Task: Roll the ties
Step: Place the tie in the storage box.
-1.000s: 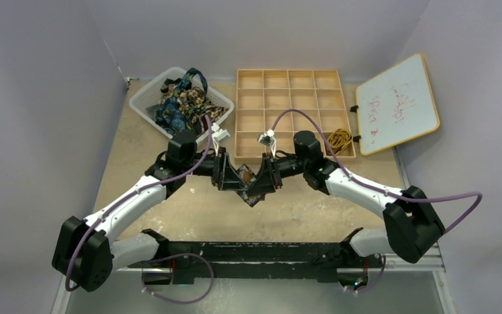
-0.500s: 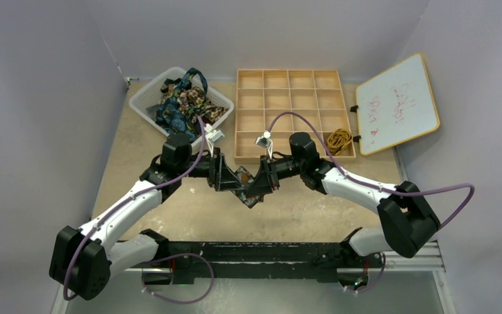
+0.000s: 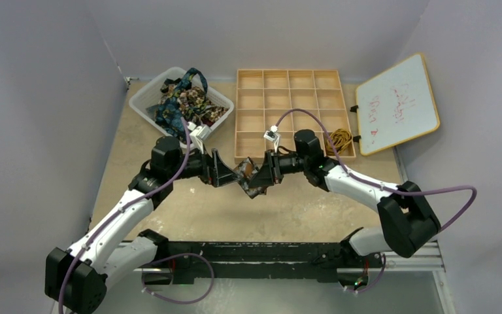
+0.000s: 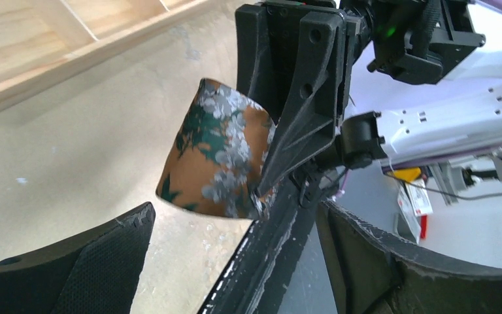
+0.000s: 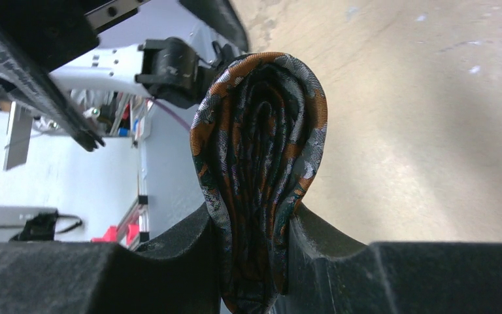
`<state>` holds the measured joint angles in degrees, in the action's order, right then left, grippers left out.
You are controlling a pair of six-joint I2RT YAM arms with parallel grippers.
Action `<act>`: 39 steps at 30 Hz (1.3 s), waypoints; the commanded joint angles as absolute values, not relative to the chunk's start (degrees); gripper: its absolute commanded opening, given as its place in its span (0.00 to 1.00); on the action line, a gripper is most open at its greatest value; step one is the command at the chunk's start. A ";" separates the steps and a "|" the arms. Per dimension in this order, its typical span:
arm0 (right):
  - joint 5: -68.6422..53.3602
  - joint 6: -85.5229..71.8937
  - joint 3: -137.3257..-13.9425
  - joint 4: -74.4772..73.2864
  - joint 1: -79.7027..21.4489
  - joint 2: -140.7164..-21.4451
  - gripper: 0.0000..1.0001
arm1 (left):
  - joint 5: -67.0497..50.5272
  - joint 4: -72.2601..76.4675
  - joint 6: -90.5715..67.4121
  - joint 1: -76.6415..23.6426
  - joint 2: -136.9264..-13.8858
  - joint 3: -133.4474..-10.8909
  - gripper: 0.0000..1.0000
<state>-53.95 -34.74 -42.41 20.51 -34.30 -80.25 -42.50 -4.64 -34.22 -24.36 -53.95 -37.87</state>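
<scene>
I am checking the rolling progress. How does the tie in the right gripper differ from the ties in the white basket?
Shape: the rolled tie is a tight coil; the basket ties lie loose, tangled. Support: the rolled tie is clamped in the right gripper; the basket ties rest in the white basket. Colour: the rolled tie is orange-grey on dark; the basket ties look blue-teal and brown floral. Both are patterned.
</scene>
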 commanded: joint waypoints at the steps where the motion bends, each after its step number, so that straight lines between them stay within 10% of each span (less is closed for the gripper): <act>1: -48.47 -34.89 -44.73 16.78 -31.76 -79.58 0.23 | -34.80 -7.96 -35.69 -23.82 -51.25 -39.02 0.92; 39: -1.40 -50.62 -57.33 -13.27 -16.26 -80.43 0.28 | -34.04 -15.90 -30.92 -23.82 -51.03 -41.07 0.94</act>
